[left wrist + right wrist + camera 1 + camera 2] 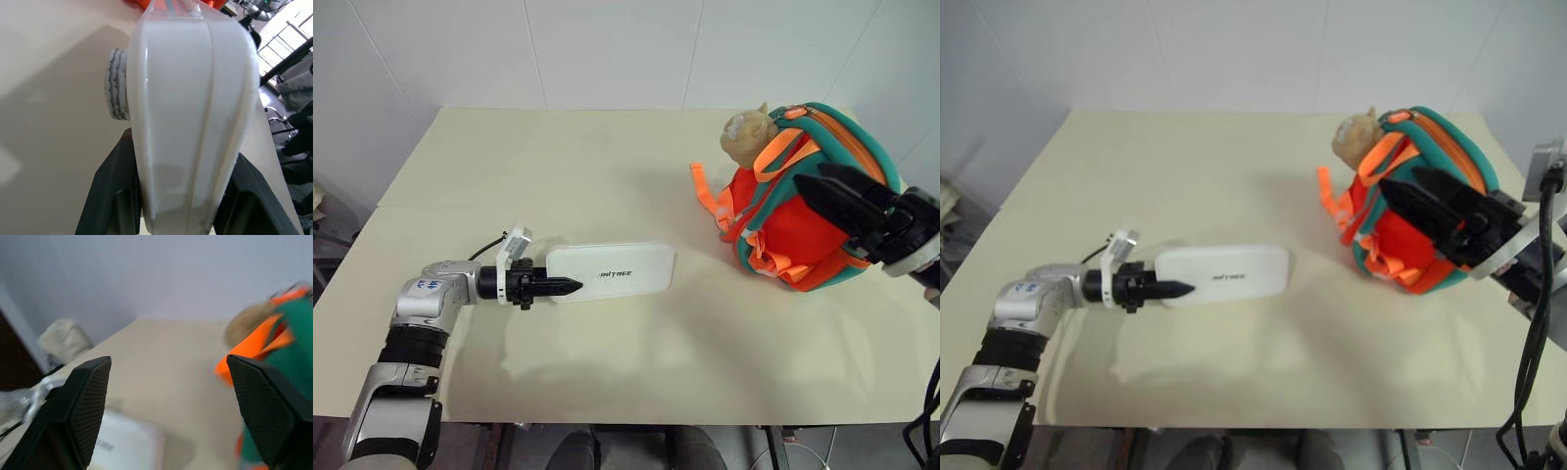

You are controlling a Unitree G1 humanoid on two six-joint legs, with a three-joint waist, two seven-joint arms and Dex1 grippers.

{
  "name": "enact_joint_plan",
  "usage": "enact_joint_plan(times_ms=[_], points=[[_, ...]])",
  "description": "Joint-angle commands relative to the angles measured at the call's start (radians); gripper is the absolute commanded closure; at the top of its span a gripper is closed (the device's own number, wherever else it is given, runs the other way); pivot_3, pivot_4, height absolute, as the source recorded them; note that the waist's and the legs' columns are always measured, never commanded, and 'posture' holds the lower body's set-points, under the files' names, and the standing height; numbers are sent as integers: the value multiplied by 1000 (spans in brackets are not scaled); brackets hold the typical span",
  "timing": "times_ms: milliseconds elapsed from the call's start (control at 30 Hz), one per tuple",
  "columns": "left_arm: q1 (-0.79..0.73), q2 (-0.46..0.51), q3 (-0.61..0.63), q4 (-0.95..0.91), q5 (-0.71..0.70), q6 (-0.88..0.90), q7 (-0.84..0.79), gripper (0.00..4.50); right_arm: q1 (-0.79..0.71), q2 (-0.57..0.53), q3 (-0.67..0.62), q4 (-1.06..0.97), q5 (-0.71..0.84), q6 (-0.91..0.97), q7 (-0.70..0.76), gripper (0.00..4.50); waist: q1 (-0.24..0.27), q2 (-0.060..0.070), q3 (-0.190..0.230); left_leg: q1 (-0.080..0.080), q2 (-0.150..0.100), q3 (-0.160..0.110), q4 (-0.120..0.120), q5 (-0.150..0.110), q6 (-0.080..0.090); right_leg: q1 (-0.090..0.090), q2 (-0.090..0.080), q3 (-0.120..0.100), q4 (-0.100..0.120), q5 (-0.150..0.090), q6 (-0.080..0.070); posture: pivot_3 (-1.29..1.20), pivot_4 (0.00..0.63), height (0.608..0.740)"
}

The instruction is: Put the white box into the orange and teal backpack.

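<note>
At the left side of the tabletop [607, 372], left gripper [570, 287] fingers clamped on the near end of the white box [612, 271], box flat, held level over the surface. Right gripper [1420, 201] fingers spread wide, empty, raised in front of the orange and teal backpack [783, 230], which sits at right with a tan plush cat charm [747, 132] on top.

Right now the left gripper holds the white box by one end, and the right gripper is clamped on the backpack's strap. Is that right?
Not quite. The right gripper is open and holds nothing, as the right wrist view shows. The left gripper does hold the white box by one end.
</note>
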Motion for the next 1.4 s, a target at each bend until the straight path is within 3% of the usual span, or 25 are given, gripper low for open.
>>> enact_joint_plan(times_ms=[33,200,467,1133,1400], points=[[10,13,30,-46,-20,6,0,3178,49,-34,36,-31,-93,-29,-11,8,0,0,0,0,0,0,0,0,0,0,0,0,0,0,0,0,150,740],[17,21,49,-65,-29,20,9,3178,61,6,131,-6,-264,-83,-73,8,-1,0,0,0,0,2,1,0,0,0,0,0,1,0,0,0,150,740],[41,36,71,-107,-35,47,20,3178,28,87,276,70,-476,-159,-49,8,-2,0,0,0,0,2,1,0,0,0,1,0,1,0,0,0,150,740],[141,61,152,-248,-87,111,95,3178,-347,322,498,583,-917,-501,141,8,-8,0,0,0,0,2,-1,3,-6,-1,1,1,1,0,0,0,150,740],[162,60,165,-271,-98,115,120,3178,-396,383,491,685,-990,-602,181,2630,-8,0,0,0,0,2,-1,4,-7,-2,1,1,0,0,0,0,150,740]])
